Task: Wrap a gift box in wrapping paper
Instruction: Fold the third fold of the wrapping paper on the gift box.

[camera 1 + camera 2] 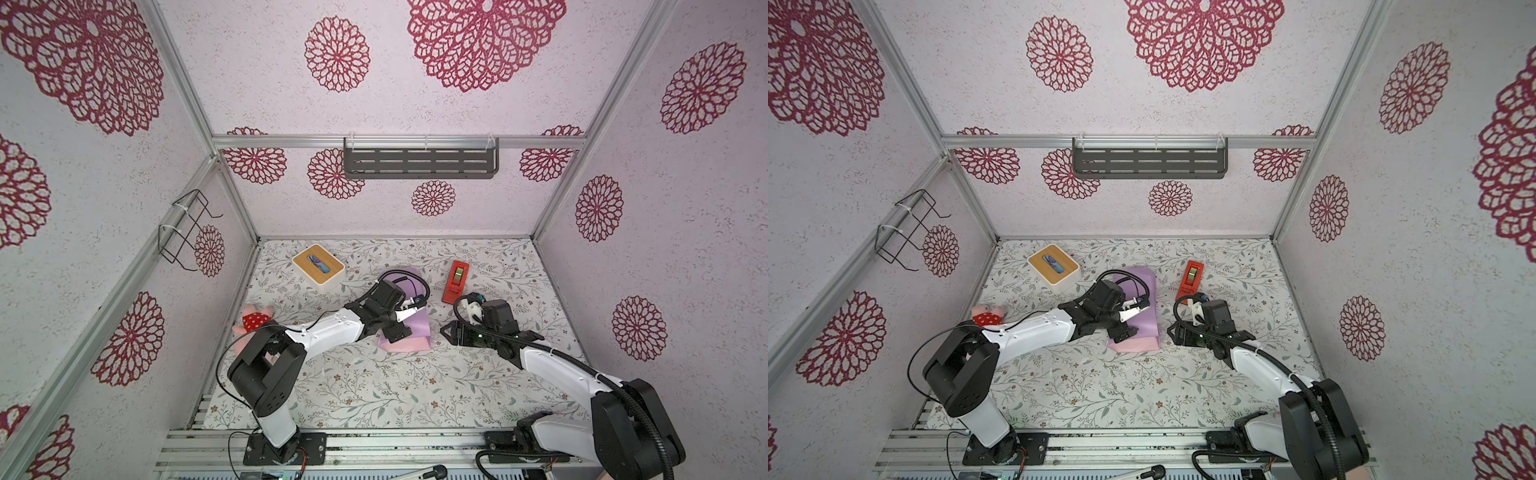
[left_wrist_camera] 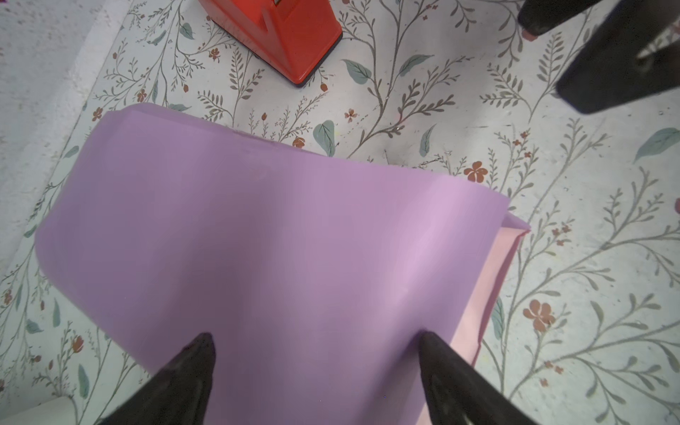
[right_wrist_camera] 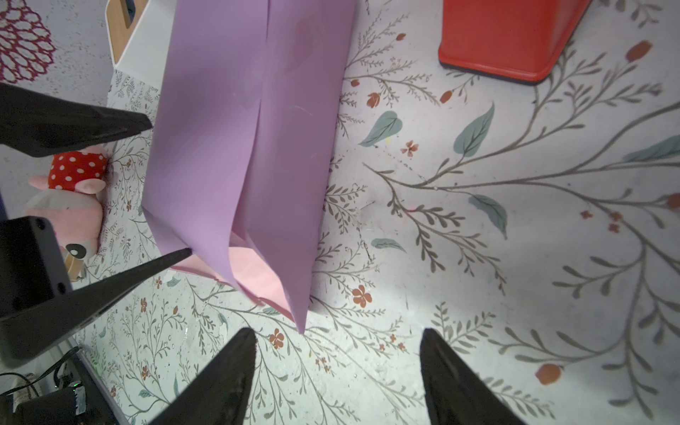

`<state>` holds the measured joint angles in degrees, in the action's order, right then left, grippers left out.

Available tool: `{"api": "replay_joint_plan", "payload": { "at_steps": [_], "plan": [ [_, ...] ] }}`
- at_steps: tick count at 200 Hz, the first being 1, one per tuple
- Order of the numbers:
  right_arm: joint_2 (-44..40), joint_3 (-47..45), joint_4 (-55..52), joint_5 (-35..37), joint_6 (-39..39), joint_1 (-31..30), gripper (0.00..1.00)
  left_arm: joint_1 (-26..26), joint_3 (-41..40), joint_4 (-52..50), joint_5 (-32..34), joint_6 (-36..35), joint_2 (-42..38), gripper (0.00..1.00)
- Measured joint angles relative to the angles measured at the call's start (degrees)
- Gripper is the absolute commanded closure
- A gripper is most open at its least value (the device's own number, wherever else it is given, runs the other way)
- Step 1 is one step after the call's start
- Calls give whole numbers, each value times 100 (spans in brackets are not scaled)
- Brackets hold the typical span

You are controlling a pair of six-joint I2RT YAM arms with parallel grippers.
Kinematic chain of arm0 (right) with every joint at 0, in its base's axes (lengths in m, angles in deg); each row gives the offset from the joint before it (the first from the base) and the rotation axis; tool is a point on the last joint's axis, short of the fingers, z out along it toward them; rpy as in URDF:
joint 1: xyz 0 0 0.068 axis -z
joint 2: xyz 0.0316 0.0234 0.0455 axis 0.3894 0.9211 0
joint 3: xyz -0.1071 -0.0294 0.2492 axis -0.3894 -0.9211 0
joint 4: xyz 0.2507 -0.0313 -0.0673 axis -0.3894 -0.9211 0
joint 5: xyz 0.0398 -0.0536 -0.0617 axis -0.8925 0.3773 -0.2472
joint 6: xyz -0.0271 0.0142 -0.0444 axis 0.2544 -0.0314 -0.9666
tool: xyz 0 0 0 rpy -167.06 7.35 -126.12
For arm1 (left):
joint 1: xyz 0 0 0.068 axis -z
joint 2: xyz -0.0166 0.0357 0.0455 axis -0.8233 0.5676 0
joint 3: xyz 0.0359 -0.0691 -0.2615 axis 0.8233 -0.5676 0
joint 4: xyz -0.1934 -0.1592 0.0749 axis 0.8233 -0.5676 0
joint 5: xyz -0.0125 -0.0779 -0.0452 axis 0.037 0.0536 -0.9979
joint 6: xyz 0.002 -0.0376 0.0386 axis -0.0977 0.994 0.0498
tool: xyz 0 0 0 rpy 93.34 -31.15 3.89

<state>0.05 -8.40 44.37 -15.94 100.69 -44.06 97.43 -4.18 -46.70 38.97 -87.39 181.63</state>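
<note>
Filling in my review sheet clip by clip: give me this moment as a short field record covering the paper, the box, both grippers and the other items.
wrapping paper: folded into a lilac sleeve, pink inner face showing at one open end
gift box: not visible; possibly hidden inside the paper
left gripper: open, tips at the paper's lilac top, nothing gripped
right gripper: open, over table covering beside the paper, apart from it
other items: red tape dispenser, wooden-topped tissue box, plush toy
</note>
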Motion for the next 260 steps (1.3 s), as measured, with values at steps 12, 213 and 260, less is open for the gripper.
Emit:
{"api": "replay_joint_plan", "payload": {
  "at_steps": [12,213,260],
  "plan": [
    [17,0,46,-22,31,0,28,0,22,9,52,-55,81,15],
    [1344,-109,1550,240,437,-422,57,256,-597,1202,1119,-595,258,16],
    [1547,-251,1910,179,439,-514,63,295,-645,1303,1176,-599,269,16]
  ]
}}
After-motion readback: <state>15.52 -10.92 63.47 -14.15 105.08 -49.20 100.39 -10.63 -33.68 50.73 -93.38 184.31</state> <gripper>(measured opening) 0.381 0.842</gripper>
